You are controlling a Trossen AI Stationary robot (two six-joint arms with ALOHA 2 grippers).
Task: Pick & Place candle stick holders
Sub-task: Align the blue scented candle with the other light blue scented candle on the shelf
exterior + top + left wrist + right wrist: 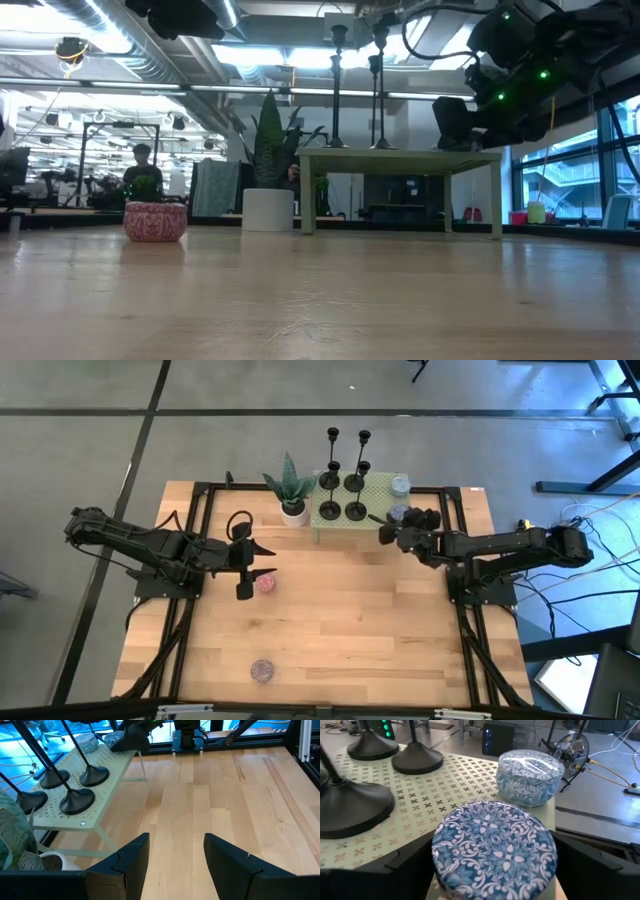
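Right wrist view: holders [355,810] beside fingers [415,865].

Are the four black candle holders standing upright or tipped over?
Upright. In the low view, two candle holders show vertical stems on the small green table; the left wrist view shows four bases flat.

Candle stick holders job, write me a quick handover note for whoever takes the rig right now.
Left tool: open, empty, over bare wood near the pink patterned tin.
Right tool: at the small green table's corner, around the blue patterned tin; grip unclear.
Candle stick holders: all four upright on the green table, beside the potted plant.
Done: no holder moved, by the look of it.
Left: pick and place all four.
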